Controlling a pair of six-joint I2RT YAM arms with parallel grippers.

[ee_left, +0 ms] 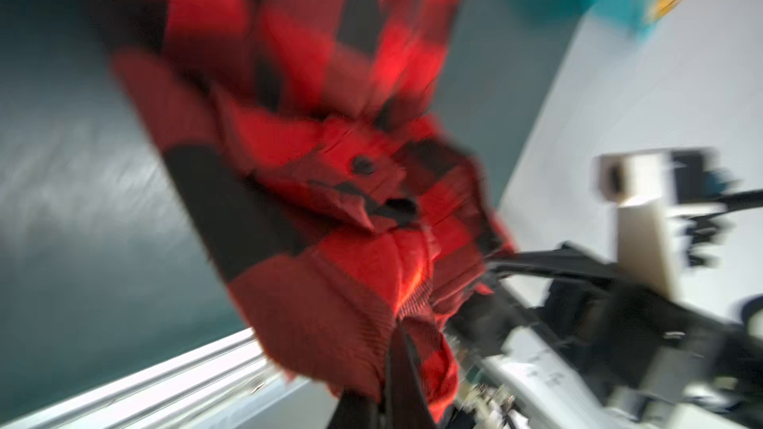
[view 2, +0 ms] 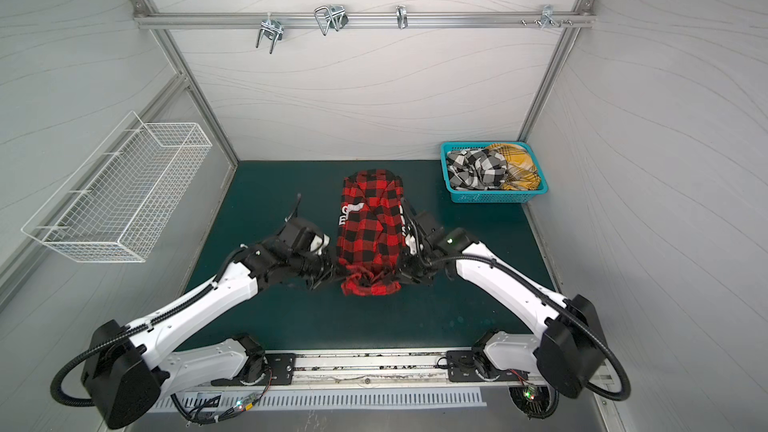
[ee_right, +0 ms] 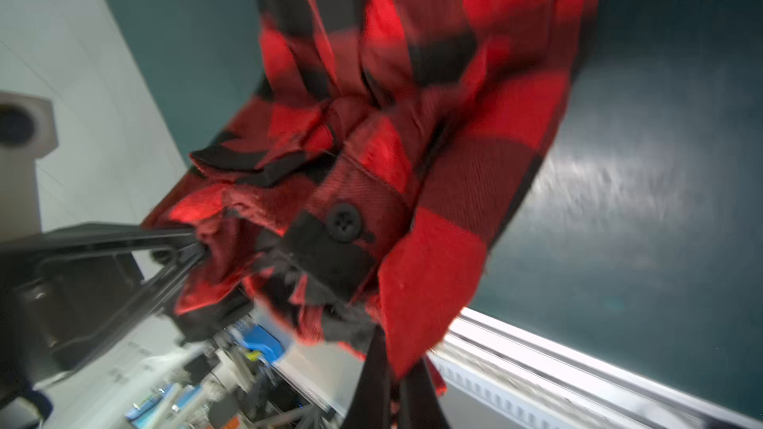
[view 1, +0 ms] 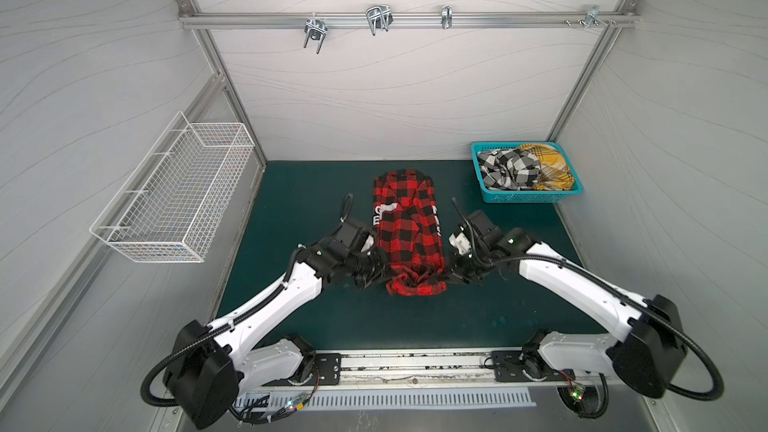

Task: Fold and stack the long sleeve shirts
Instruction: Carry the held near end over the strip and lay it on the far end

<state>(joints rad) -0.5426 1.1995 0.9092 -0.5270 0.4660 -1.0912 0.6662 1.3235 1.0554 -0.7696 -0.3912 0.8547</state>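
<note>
The red-and-black plaid shirt (view 1: 409,226) (view 2: 370,226) lies folded into a long strip in the middle of the green mat (view 1: 311,317), white letters showing at its edges. Its near hem is bunched and raised between the two grippers. My left gripper (view 1: 384,274) (view 2: 338,274) (ee_left: 396,336) is shut on the hem's left corner. At the right corner my right gripper (view 1: 449,274) (view 2: 401,272) (ee_right: 392,348) is shut on the cloth as well. The black-and-white check shirt (view 1: 509,170) (view 2: 478,168) and the yellow plaid shirt (view 1: 548,168) (view 2: 519,168) lie crumpled in the basket.
The turquoise plastic basket (view 1: 523,198) (view 2: 490,198) stands at the mat's back right corner. A white wire basket (view 1: 178,197) hangs on the left wall. Metal hooks (view 1: 378,20) hang from a rail high on the back wall. Both arm bases sit on the front rail.
</note>
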